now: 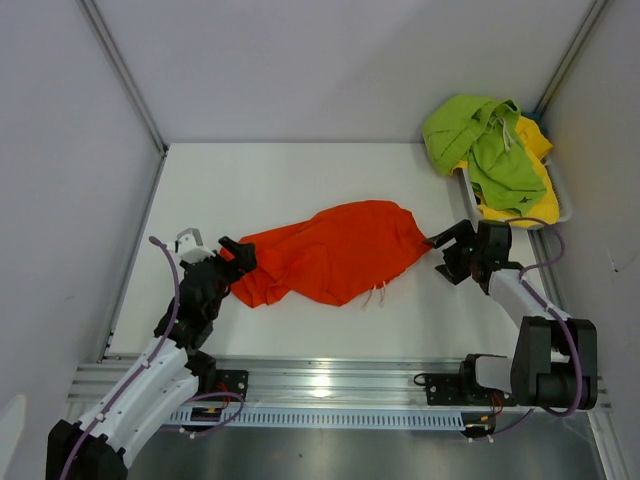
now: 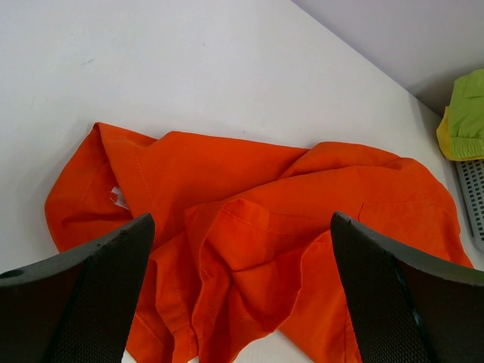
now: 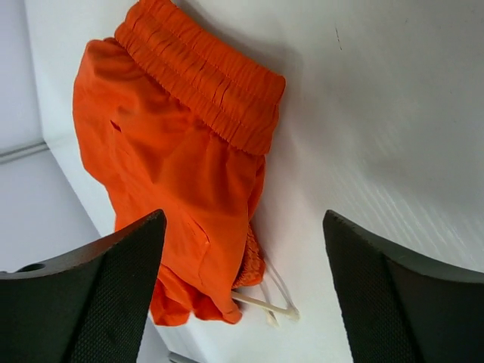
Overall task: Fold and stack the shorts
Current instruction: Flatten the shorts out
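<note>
The orange shorts (image 1: 330,250) lie crumpled across the middle of the table, waistband toward the right and white drawstrings (image 1: 375,295) trailing at the near edge. My left gripper (image 1: 232,255) is open at their left end; in the left wrist view, rumpled leg fabric (image 2: 257,249) lies below the wide-apart jaws of the left gripper (image 2: 242,302), not pinched. My right gripper (image 1: 447,250) is open just off their right end. In the right wrist view the ribbed waistband (image 3: 204,83) and a drawstring (image 3: 268,304) lie beneath the right gripper (image 3: 246,295). Lime green shorts (image 1: 480,140) sit on yellow ones (image 1: 535,170).
A grey basket (image 1: 562,205) at the back right corner holds the green and yellow shorts, close behind my right arm. White walls enclose the table on the left, back and right. A metal rail (image 1: 330,380) runs along the near edge.
</note>
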Controlling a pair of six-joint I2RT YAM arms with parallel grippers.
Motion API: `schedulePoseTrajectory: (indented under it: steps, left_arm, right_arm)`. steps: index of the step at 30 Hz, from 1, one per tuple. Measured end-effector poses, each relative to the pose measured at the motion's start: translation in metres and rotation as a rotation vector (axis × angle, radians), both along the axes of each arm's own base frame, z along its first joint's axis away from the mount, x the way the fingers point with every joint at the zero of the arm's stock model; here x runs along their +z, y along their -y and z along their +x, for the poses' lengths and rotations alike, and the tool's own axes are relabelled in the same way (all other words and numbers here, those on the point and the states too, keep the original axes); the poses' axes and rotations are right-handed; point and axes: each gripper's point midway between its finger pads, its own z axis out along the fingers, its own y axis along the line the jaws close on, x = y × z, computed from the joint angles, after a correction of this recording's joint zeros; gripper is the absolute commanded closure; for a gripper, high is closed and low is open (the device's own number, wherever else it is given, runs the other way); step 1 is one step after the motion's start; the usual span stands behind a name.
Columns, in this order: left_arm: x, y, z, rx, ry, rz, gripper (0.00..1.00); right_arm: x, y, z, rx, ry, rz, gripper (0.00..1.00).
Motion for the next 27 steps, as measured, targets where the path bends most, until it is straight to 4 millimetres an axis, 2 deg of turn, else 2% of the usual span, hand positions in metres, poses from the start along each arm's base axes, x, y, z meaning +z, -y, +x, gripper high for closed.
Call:
schedulePoseTrajectory:
  steps: [2, 10, 13, 16, 19, 20, 22, 23, 25, 26, 27]
  left_arm:
    - [0.001, 0.001, 0.0, -0.006, 0.004, -0.003, 0.01]
    - [0.009, 0.006, 0.002, -0.03, 0.034, -0.014, 0.01]
    - [0.01, 0.006, 0.003, -0.03, 0.039, -0.015, 0.01]
    - [0.01, 0.007, 0.003, -0.031, 0.04, -0.016, 0.01]
    - [0.009, 0.009, 0.003, -0.042, 0.036, -0.017, 0.01]
    - [0.008, 0.011, 0.003, -0.051, 0.031, -0.017, 0.01]
    - [0.005, 0.013, 0.004, -0.065, 0.021, -0.015, 0.01]
    - [0.004, 0.016, 0.004, -0.076, 0.014, -0.014, 0.01]
    - [0.004, 0.022, 0.005, -0.103, -0.002, -0.013, 0.01]
    - [0.004, 0.026, 0.006, -0.114, -0.013, -0.012, 0.01]
    - [0.006, 0.03, 0.007, -0.129, -0.023, -0.014, 0.01]
  right_arm:
    - [-0.004, 0.001, 0.005, -0.038, 0.004, 0.03, 0.21]
    - [-0.031, 0.006, 0.024, -0.17, -0.015, 0.082, 0.23]
    - [-0.036, 0.005, 0.03, -0.204, -0.017, 0.076, 0.28]
    - [-0.04, 0.001, 0.037, -0.221, -0.007, 0.071, 0.3]
    - [-0.047, -0.006, 0.044, -0.222, -0.014, 0.074, 0.35]
    - [-0.047, -0.008, 0.048, -0.221, -0.009, 0.072, 0.42]
    - [-0.048, -0.013, 0.054, -0.22, -0.002, 0.074, 0.48]
    - [-0.05, -0.014, 0.055, -0.221, -0.003, 0.071, 0.64]
    - [-0.056, -0.015, 0.054, -0.222, -0.013, 0.065, 0.78]
    - [-0.057, -0.015, 0.054, -0.228, -0.018, 0.062, 0.92]
    - [-0.058, -0.015, 0.054, -0.228, -0.02, 0.055, 0.97]
